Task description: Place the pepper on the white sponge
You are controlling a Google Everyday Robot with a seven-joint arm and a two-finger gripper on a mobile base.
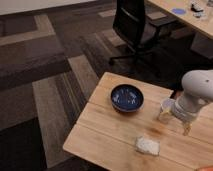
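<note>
The white sponge (148, 146) lies flat on the wooden table (100, 135) near its front edge. My white arm (197, 92) comes in from the right. The gripper (185, 128) hangs below it, well above the table and to the right of the sponge, a little behind it. The arm carries nothing. No pepper shows plainly. A small orange patch (204, 168) sits at the bottom right edge, and I cannot tell what it is.
A dark blue bowl (126, 97) stands mid-table, behind the sponge. A white round cup (166, 107) stands right of the bowl, partly behind my arm. A black office chair (136, 27) stands behind the table on the patterned carpet. Another desk (192, 15) is at the top right.
</note>
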